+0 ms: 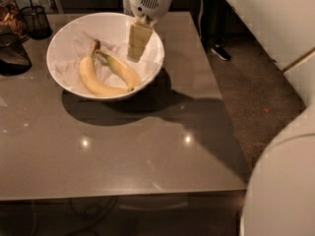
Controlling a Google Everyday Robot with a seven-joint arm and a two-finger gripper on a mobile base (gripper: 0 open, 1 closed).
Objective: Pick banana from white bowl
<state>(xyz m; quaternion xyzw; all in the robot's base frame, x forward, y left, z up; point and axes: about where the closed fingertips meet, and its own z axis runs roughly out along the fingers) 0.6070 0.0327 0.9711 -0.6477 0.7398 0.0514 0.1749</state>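
The white bowl (66,38), lined with crumpled white paper, stands at the back left of the grey table. Two bananas lie in it. The banana (122,71) is the shorter, deeper-yellow one with a greenish stem, lying diagonally on the right side. A paler, longer banana (92,80) with a brown stem tip curves along its left. My gripper (139,42) hangs from the white wrist over the bowl's back right part. It is just right of the banana's stem and holds nothing.
A black mesh cup (35,21) and a dark container (12,53) stand left of the bowl. The grey table (147,151) ends at the right over a dark floor. A large white rounded part (283,191) fills the lower right corner.
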